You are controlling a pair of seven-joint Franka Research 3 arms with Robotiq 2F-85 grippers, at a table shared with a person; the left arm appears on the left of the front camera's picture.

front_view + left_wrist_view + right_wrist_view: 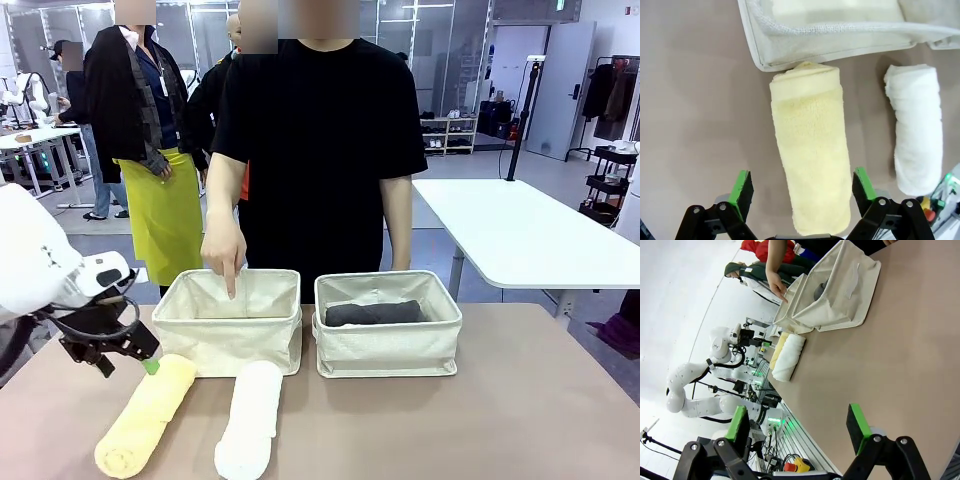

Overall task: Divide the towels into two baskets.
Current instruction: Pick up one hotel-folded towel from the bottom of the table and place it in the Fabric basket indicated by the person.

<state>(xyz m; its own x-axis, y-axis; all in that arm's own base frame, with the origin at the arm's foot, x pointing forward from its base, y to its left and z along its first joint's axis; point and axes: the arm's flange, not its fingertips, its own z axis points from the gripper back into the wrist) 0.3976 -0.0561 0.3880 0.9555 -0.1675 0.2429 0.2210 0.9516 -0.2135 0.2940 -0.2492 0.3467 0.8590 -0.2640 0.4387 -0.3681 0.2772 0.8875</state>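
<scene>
Left gripper (802, 190), jaws spread, hovers astride yellow towel (810, 150) lying lengthwise from left basket (840, 45) toward table's (700, 125) near edge.

Left arm (35, 265) reaches in from the left side, wrist angled down; left gripper (128, 362) sits low, jaws spread wide, green pads (741, 190) well apart. Right gripper (797, 422) has its jaws spread wide too, wrist rolled sideways.
</scene>
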